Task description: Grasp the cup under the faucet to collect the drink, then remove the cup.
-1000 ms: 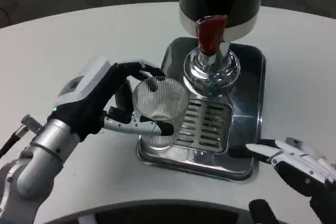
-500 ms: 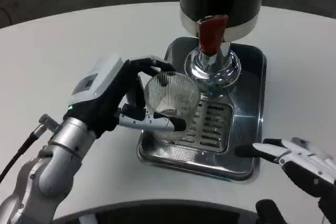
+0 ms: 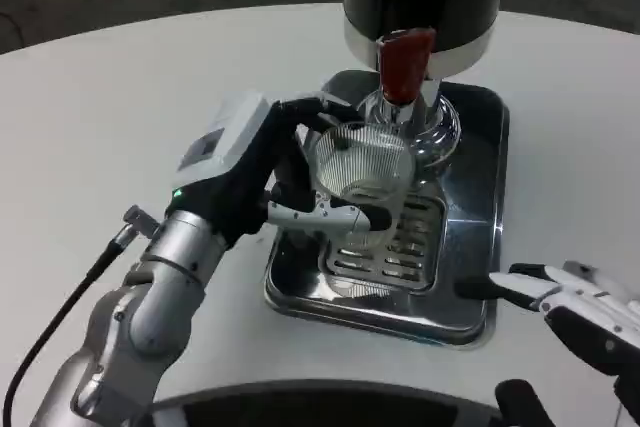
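Head view: empty-looking ribbed cup (image 3: 362,175) in left robot hand (image 3: 262,179).

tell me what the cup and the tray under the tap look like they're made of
Cup: clear, ribbed glass or hard plastic; the grate shows through its fluted wall. I can't tell which.
Tray: polished metal, probably stainless steel, with mirror-like reflections and a slotted grate.

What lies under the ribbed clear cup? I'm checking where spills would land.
Under the ribbed clear glass cup, held by the left hand, lies the slotted grate of the shiny metal drip tray. The cup and fingers cover part of the grate.
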You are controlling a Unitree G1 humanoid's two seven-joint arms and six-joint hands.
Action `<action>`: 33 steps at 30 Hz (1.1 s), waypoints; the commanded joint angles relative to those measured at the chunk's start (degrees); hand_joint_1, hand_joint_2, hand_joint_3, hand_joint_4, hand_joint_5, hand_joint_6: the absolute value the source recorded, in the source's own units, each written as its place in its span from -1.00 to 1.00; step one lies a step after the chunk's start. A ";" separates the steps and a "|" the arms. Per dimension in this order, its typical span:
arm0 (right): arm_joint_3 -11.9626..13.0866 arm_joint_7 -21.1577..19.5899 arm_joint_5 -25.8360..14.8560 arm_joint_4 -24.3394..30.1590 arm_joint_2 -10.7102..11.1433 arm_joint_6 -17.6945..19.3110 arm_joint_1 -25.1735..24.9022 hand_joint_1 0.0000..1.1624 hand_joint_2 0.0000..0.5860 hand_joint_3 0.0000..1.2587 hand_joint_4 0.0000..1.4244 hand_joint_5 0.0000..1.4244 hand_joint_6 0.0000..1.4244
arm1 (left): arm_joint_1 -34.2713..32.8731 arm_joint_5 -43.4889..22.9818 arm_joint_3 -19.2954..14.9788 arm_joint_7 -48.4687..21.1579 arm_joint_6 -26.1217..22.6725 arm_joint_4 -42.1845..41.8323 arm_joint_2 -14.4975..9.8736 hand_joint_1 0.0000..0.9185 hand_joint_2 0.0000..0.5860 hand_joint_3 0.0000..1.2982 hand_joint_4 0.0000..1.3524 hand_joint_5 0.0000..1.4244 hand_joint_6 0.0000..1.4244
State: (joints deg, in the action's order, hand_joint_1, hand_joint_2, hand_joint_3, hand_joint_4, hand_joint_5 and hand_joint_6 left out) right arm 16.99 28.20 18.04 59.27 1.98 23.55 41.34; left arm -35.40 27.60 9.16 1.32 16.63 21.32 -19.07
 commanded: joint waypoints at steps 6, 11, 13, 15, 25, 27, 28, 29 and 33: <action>0.34 -1.23 -1.16 0.73 0.96 -1.18 0.02 -0.15 0.90 -0.56 -0.67 -0.79 -0.93 | 0.36 0.25 1.64 -0.34 -0.99 0.01 0.49 0.69 -0.74 0.12 0.14 0.37 0.33; -0.43 -1.11 -0.62 0.73 1.11 -1.86 -0.44 -0.15 0.90 -0.56 -0.67 -0.79 -0.93 | 0.76 0.33 1.61 -0.48 -0.97 -0.15 0.06 0.69 -0.73 0.12 0.14 0.37 0.33; -0.86 -1.02 -0.34 0.73 1.14 -2.24 -0.79 -0.15 0.90 -0.56 -0.67 -0.79 -0.93 | 0.85 0.41 1.55 -0.47 -0.86 -0.07 -0.25 0.69 -0.73 0.12 0.14 0.37 0.33; -1.28 -0.96 -0.08 0.73 1.15 -2.56 -1.11 -0.15 0.90 -0.56 -0.67 -0.79 -0.93 | 0.87 0.41 1.48 -0.48 -0.82 -0.09 -0.48 0.69 -0.73 0.12 0.14 0.37 0.33; -1.98 -0.92 0.65 0.73 1.18 -3.47 -2.14 -0.15 0.90 -0.56 -0.67 -0.79 -0.93 | 0.05 0.42 1.81 -0.44 -0.76 0.47 -0.28 0.69 -0.73 0.12 0.12 0.37 0.33; -2.02 -0.95 0.65 0.73 1.14 -3.56 -2.10 -0.15 0.90 -0.56 -0.67 -0.79 -0.93 | -0.08 0.46 1.97 -0.44 -0.81 0.42 -0.08 0.69 -0.73 0.12 0.12 0.37 0.33; -2.06 -0.94 0.64 0.73 1.16 -3.55 -2.08 -0.15 0.90 -0.56 -0.67 -0.79 -0.93 | -0.13 0.47 2.05 -0.45 -0.86 0.33 0.04 0.69 -0.73 0.12 0.12 0.37 0.33; -2.08 -0.93 0.63 0.73 1.17 -3.55 -2.06 -0.15 0.90 -0.56 -0.67 -0.79 -0.93 | -0.16 0.49 2.13 -0.45 -0.91 0.21 0.15 0.69 -0.73 0.12 0.12 0.37 0.33; -1.98 -0.96 0.58 0.73 1.21 -3.67 -2.11 -0.15 0.90 -0.56 -0.66 -0.79 -0.93 | -0.20 0.49 2.33 -0.53 -1.12 -0.09 0.42 0.69 -0.73 0.12 0.12 0.38 0.33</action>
State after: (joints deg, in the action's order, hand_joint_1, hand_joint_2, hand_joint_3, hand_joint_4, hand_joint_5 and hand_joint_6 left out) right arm 15.04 27.56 18.53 59.27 2.96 20.33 38.95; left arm -36.02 27.55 10.49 1.32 16.33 21.09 -18.90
